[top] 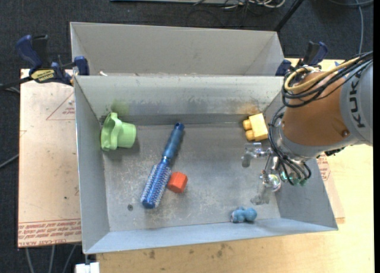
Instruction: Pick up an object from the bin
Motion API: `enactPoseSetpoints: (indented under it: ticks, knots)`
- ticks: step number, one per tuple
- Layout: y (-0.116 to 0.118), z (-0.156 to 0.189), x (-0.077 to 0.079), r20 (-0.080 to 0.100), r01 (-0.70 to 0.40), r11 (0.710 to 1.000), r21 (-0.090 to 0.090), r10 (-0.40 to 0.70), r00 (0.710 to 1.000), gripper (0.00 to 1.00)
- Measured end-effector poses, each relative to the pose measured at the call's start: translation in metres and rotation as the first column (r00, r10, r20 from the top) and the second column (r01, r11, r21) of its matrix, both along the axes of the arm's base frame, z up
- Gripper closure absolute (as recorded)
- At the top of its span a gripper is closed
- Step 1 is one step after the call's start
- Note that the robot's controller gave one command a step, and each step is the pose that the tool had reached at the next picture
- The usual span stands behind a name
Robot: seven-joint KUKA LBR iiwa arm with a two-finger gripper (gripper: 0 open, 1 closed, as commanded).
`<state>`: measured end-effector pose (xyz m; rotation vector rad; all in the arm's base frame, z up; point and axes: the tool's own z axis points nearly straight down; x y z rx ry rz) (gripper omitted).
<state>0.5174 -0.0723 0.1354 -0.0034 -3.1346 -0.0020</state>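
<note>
— Well, where does the arm stand, and has it got anything?

— Nothing yet; the gripper hangs low at the right side of the bin, its fingers spread apart with only bare grey floor between them; I would not say it has chosen a thing. Nearest are a yellow block, just beyond it in the far right corner, and a small light blue lump near the front wall, a little to the gripper's left.

— So what could go wrong from here?

— Several things, I'd judge; it sits between those two, so a straight descent would likely close on nothing. The yellow block is tucked where the far wall meets the right slope, so one finger may strike metal before the other gets behind it; the blue lump is small and low, so it may slip out or be shoved against the front wall rather than caught.

— And the rest of the bin?

— Well apart, to the left: a blue brush lying slantwise mid-bin, an orange block just beside its bristle head, a green cup by the left wall; the brush's round handle looks apt to roll out of a pinch.

— What can't you make out?

— The arm's orange cover and its cables hide part of the right slope and whatever may lie under them; the fingertips blend into the grey floor, so whether they touch it I cannot tell; the blue lump is too small to name; whether the orange block touches the brush is unclear.
</note>
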Motion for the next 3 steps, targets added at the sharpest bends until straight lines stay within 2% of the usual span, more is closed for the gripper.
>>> enactPoseSetpoints:
  ticks: [1,2,3]
  knots:
    - [0.051,-0.065,-0.03,0.021,-0.117,0.993,-0.001,0.117,0.993,0.0]
    - [0.049,-0.065,-0.033,0.009,-0.115,0.993,-0.001,0.115,0.993,1.0]
    - [0.018,0.088,-0.007,0.018,-0.12,0.993,-0.004,0.12,0.993,1.0]
